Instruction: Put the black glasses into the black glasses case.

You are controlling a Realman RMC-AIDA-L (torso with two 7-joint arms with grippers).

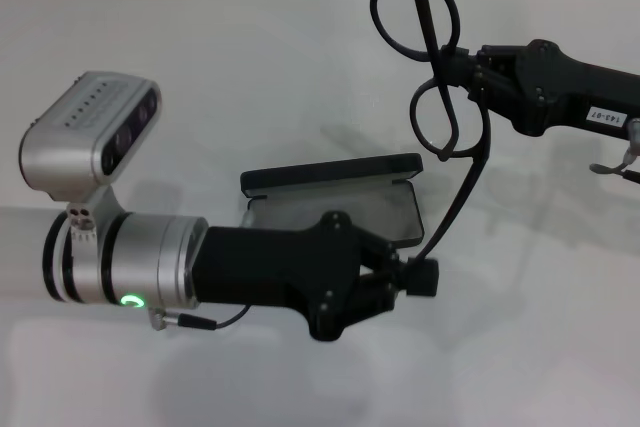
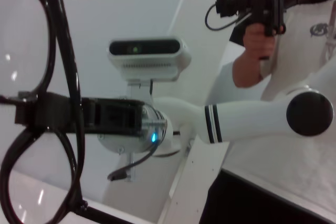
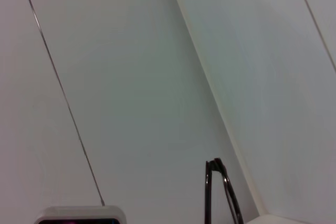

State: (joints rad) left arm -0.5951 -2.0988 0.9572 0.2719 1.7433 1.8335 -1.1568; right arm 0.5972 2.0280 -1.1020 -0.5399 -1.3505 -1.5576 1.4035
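I see right gripper [image 1: 462,65] clamped on the black glasses [image 1: 432,67]; left gripper [image 1: 420,277] pinches one temple tip, the black glasses case [image 1: 335,197] open behind it.

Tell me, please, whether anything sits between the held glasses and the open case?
Yes: the left tool reaches across the black glasses case, covering its near side. The right tool holds the black glasses up beside it; the rest looks unblocked.

White table [image 1: 250,77] — open black glasses case [image 1: 335,192]
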